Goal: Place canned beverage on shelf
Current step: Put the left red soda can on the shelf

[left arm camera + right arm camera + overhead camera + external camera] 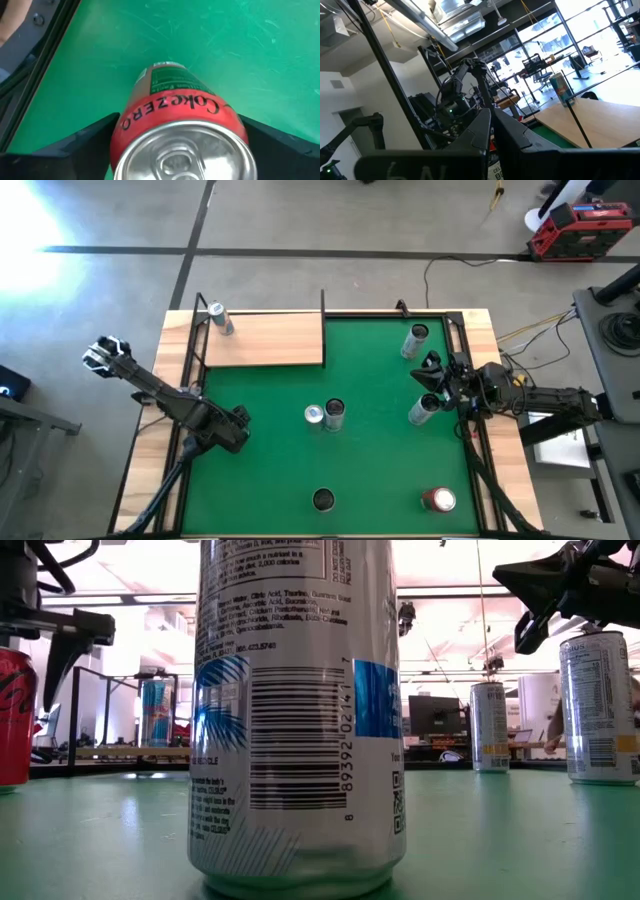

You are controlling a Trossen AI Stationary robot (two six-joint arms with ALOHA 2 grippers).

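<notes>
A red Coke Zero can (175,115) stands on the green mat (380,470) at its left side; it also shows in the low view (14,715). My left gripper (236,430) is over it and hides it in the high view. A light-wood shelf (265,340) with black rods lies at the far left, and a silver-blue can (220,318) stands on its far left corner. My right gripper (429,370) is shut and empty at the mat's right side, raised between two silver cans (416,340) (424,410). My left gripper has the red can's side wall (125,125) between its two fingers (85,140), just below the top rim. The fingers come from above, pointing almost straight down. The can is upright with its base on the mat (14,780). The can's top hides the fingertips.
Two cans (314,414) (335,414) stand mid-mat, one (323,500) at the near edge close to the low camera (300,720), and another red can (438,500) at the near right. Black rods (323,310) rise around the shelf.
</notes>
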